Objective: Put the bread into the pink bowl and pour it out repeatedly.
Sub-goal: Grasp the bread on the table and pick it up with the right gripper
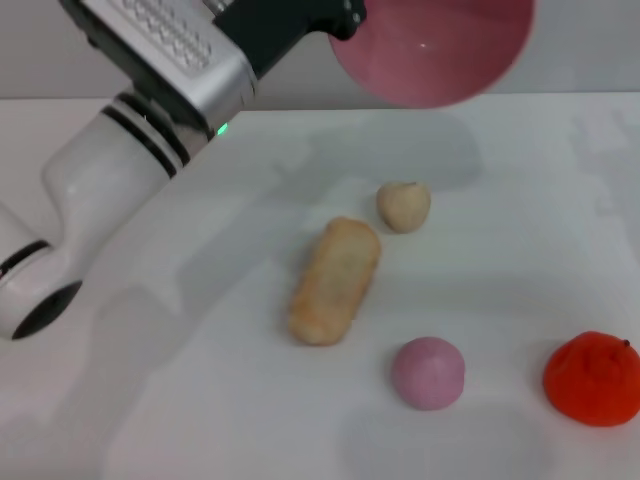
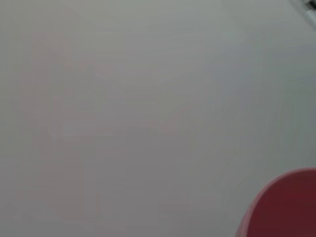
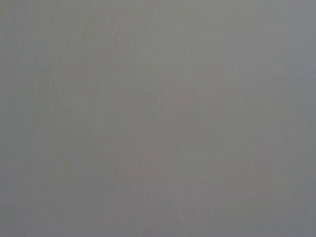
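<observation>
The pink bowl (image 1: 430, 50) is held up above the far side of the table, tipped so that its inside faces me, and it looks empty. My left gripper (image 1: 338, 18) is at the bowl's left rim and shut on it; the left arm reaches in from the left. A part of the bowl's rim shows in the left wrist view (image 2: 286, 207). The bread (image 1: 335, 280) lies on the white table (image 1: 150, 400) in the middle, below the bowl, with its flat pale golden-brown side up. My right gripper is out of view; the right wrist view shows only plain grey.
A small round cream bun (image 1: 403, 206) lies just beyond the bread's far end. A pink ball (image 1: 428, 372) lies near the front, right of the bread. A red-orange toy fruit (image 1: 593, 378) sits at the front right edge.
</observation>
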`<state>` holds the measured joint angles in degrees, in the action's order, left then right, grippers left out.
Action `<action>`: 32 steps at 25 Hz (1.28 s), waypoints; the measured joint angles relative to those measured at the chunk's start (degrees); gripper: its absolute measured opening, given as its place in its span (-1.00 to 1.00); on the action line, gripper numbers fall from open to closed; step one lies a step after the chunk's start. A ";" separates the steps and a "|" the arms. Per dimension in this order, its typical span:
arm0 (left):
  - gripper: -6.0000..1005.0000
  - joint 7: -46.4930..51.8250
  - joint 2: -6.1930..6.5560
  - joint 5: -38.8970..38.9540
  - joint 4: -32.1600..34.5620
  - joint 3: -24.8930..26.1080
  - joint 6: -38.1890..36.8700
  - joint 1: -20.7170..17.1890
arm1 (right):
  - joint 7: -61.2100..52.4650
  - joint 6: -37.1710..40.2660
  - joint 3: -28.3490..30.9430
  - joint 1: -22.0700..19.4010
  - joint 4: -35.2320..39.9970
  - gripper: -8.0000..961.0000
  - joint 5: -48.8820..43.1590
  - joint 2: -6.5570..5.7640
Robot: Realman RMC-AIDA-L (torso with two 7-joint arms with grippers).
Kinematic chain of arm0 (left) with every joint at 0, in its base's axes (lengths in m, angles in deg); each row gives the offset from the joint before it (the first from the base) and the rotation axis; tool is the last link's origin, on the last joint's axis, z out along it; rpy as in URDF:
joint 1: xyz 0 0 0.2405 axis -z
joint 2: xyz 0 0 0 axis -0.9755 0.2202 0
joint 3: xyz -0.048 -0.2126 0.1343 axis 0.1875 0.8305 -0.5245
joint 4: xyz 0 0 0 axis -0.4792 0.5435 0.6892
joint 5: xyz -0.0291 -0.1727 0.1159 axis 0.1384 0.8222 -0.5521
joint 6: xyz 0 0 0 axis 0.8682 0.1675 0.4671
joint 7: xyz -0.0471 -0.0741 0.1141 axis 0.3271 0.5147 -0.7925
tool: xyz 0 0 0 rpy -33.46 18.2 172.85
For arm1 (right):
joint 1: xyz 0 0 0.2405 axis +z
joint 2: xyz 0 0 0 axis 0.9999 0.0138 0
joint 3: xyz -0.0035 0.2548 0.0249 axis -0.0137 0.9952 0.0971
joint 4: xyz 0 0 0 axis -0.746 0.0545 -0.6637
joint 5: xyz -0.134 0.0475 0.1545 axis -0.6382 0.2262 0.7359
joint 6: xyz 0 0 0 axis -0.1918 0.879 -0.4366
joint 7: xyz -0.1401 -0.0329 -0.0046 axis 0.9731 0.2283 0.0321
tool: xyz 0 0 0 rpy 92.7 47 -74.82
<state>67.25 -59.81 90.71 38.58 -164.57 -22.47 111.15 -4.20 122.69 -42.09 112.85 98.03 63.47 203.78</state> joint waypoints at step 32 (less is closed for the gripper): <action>-0.88 46.12 1.84 -10.88 2.00 9.01 33.52 5.30 | 0.43 -0.73 0.66 2.73 -5.20 0.24 2.28 -0.27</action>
<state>113.38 -57.97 79.83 40.57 -155.56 11.04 116.45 -3.77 121.96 -41.43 115.58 92.83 65.75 203.52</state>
